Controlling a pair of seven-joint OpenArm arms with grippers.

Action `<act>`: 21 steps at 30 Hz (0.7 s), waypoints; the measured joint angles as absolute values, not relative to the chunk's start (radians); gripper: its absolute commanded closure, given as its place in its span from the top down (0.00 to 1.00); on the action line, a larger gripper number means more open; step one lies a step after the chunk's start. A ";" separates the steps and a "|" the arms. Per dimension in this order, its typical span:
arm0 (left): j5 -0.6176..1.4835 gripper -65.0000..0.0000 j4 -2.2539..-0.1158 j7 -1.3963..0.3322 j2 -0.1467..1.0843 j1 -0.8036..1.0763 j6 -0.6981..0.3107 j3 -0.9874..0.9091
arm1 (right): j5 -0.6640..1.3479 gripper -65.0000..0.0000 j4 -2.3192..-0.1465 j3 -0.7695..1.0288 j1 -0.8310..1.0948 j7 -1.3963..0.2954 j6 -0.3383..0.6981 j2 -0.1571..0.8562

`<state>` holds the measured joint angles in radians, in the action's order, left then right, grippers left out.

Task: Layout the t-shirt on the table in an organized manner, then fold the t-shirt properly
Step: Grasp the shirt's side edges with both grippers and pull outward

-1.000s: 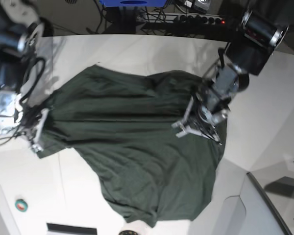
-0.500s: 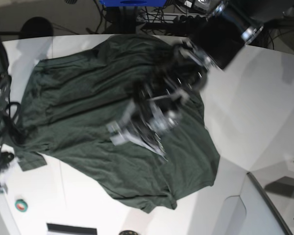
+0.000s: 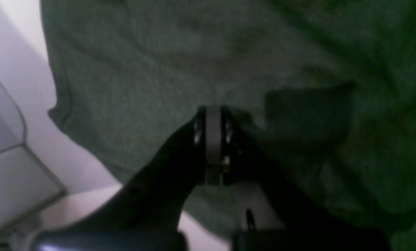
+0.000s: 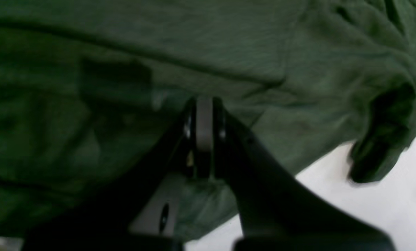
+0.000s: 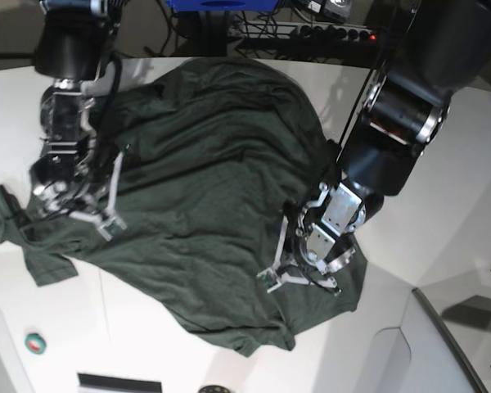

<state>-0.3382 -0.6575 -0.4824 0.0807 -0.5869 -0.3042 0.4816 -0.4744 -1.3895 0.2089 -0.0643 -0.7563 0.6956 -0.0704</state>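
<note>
No brand, label or writing could be read anywhere. The t-shirt point(image 5: 204, 188) lay rumpled across the middle of the table point(image 5: 458, 205), one sleeve out at nine o'clock. The left gripper point(image 5: 299, 277) sat at four o'clock, jaws shut and empty against the cloth; the right gripper point(image 5: 94, 217) at nine o'clock was likewise shut and empty, above the cloth. A small green-and-red disc point(image 5: 35, 343) lay at seven o'clock, cables and a power strip point(image 5: 335, 33) beyond twelve.

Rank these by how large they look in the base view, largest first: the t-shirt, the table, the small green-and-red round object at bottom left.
1. The table, spreading past the frame.
2. The t-shirt, covering much of its middle.
3. The small green-and-red round object, tiny by comparison.
</note>
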 measured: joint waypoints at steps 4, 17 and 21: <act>-0.339 0.00 -0.527 -0.412 0.064 -0.638 -0.290 0.458 | -0.459 0.01 -1.351 0.185 -0.020 -0.772 0.693 -0.102; -0.333 0.00 -0.645 -0.390 0.243 -0.487 -0.255 0.451 | -0.424 0.01 -0.878 0.273 -0.332 -0.642 0.693 0.078; -0.344 0.00 -0.905 -0.574 0.281 -0.329 -0.256 0.376 | -0.448 0.01 -0.725 0.271 -0.451 -0.620 0.704 0.099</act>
